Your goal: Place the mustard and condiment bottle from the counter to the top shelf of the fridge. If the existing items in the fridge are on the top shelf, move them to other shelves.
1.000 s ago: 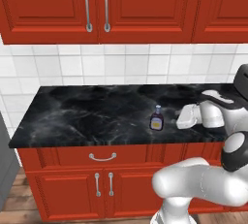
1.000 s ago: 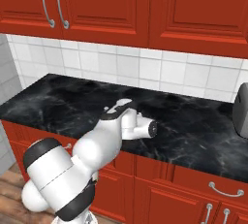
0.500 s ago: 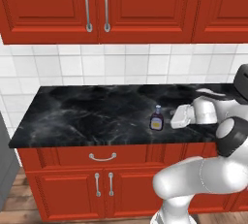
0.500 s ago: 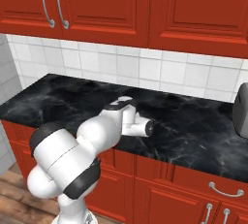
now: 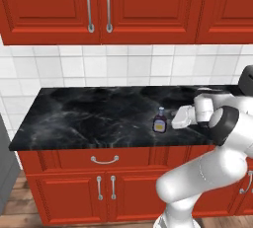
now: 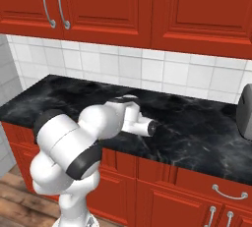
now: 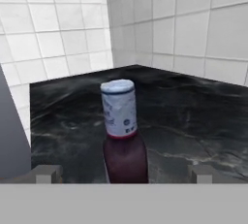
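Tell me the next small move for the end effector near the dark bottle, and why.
Probably ease the end effector straight forward a little more, then close. Its jaws stand open, and in the hand view the condiment bottle stands upright on the counter, centred between the two fingertips but seemingly not yet between them. From the left base view the hand sits just beside the bottle, apart from it.

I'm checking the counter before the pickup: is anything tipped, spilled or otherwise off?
Nothing stands out. The condiment bottle stands upright on the counter, cap on, no spill around it. The open gripper is level with it, fingers just short of it.
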